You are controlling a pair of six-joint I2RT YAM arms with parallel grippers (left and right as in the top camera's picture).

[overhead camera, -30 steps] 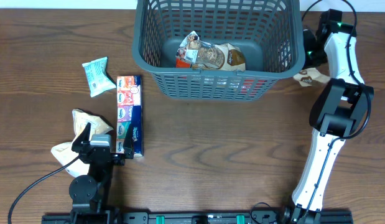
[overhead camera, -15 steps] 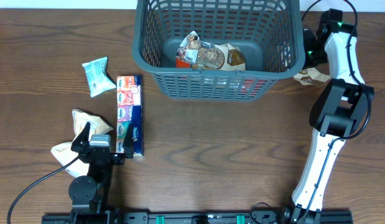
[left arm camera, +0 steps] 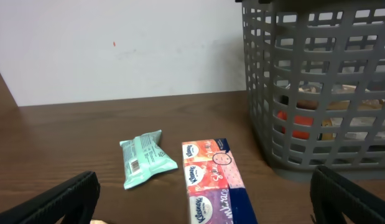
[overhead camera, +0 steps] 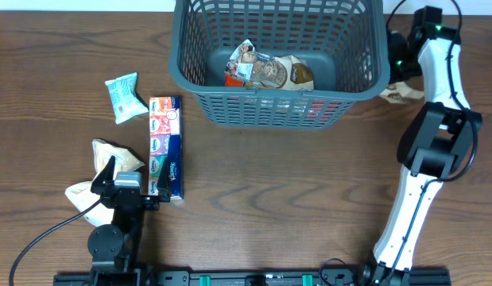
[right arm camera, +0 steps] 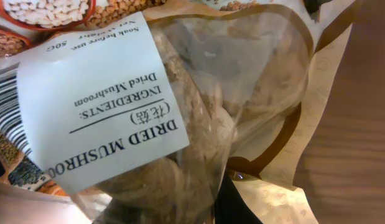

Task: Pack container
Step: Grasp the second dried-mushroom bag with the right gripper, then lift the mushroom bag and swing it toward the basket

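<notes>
Right tool (overhead camera: 398, 76) is at the far right, just outside the basket's (overhead camera: 279, 113) right wall, right at the mushroom pkt (right arm camera: 180, 124). That pkt ("Dried Mushroom" label, clear window) fills the wrist view, and the tool is pinching it. From overhead the pkt lies close against the basket wall. Whether it rests on the worktop (overhead camera: 309, 199) or is lifted, can't tell.

Left tool (overhead camera: 128, 184) is spread wide and holds nothing. It's raised at the near-left, w/ a crumpled tan pkt (overhead camera: 106, 151) under/beside it.

Progress: partly done, I'd judge approx a third to half.

Basket stands upright at far centre of the worktop. On its base:
- a printed snack pkt (overhead camera: 247, 57)
- a brown pkt (overhead camera: 292, 73) touching it
- sth red (overhead camera: 232, 78) at the left

They overlap, so exact count is unclear. Plenty of room left.

Left to pack:
- mushroom pkt, prob. next in, given the right tool is on it
- mint-green wipes pkt (overhead camera: 124, 97)
- tissue pack (overhead camera: 165, 147), just beside the wipes
- tan pkt

So approx 4 out vs. 2–3 in.
</notes>
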